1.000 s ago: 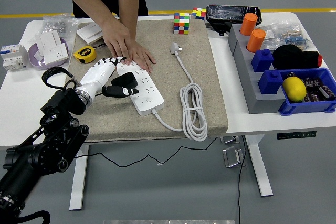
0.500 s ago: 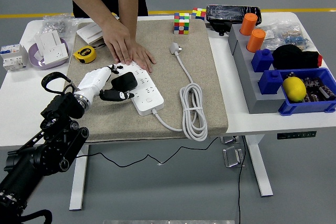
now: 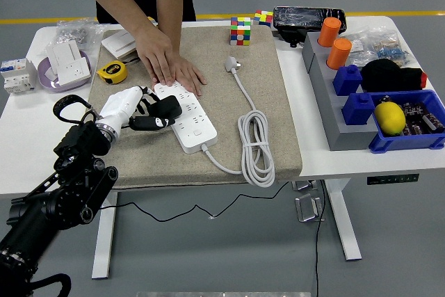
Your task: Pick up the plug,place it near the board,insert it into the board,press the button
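Hand (image 3: 128, 106) beside board (image 3: 186, 115) (person's palm (image 3: 170, 67) atop)

**Workshop setup, plain grey floor**

White table (image 3: 361, 161) on white metal legs (image 3: 104, 238), sitting on a smooth grey floor (image 3: 389, 241). A yellow line (image 3: 49, 20) runs across the floor behind it. Black cable (image 3: 174, 212) dangles under the table edge. Lighting's even, pretty soft.
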You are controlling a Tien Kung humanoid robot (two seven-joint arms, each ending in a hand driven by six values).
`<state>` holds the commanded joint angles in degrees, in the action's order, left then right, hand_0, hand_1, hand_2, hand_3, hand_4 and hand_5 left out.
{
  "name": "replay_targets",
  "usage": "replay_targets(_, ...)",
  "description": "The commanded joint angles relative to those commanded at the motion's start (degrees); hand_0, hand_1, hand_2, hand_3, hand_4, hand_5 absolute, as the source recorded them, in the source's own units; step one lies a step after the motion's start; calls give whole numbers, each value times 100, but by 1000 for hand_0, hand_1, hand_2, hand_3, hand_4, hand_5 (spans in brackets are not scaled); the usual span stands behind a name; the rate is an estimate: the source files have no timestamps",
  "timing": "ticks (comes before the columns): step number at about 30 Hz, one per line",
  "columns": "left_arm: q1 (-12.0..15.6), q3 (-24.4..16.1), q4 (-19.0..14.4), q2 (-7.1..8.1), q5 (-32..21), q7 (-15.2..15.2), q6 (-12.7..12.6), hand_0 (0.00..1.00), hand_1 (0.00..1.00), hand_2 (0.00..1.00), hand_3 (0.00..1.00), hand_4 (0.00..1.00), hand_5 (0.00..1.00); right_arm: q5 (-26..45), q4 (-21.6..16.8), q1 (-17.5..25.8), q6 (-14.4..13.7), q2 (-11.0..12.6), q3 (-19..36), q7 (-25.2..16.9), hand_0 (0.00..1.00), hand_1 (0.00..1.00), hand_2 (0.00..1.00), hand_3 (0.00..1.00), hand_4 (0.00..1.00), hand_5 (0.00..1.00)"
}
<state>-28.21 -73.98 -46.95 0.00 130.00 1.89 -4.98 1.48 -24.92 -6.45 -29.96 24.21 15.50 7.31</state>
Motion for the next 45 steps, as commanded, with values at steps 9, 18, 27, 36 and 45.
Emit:
replay_targets(9,12,-23,98,0,0,-47,73,426,242,240,313,495,375,4,3,-15,-22,0,17,-1,829,819,800,839,998,998)
replay_targets(18,21,-68,76,0,0,-93,10,426,240,238,308,495,375,-2,0,-8,-25,0,15,8,829,818,800,840,998,998)
replay_targets(27,120,-285,28,0,0,-341,-108,418,238,237,309,497,378,4,1,12,-25,2,-7,15,829,818,800,840,998,998)
replay_targets(36,391,-644,-445,0,-748,-439,-127,412,243,237,304,498,376,1,1,45,-25,-15,0,20,829,817,800,840,998,998)
replay_targets(45,602,-825,-402,161,-174,-447,-168,417,257,242,307,506,386,-4,2,74,-31,-20,20,25,828,817,799,839,998,998)
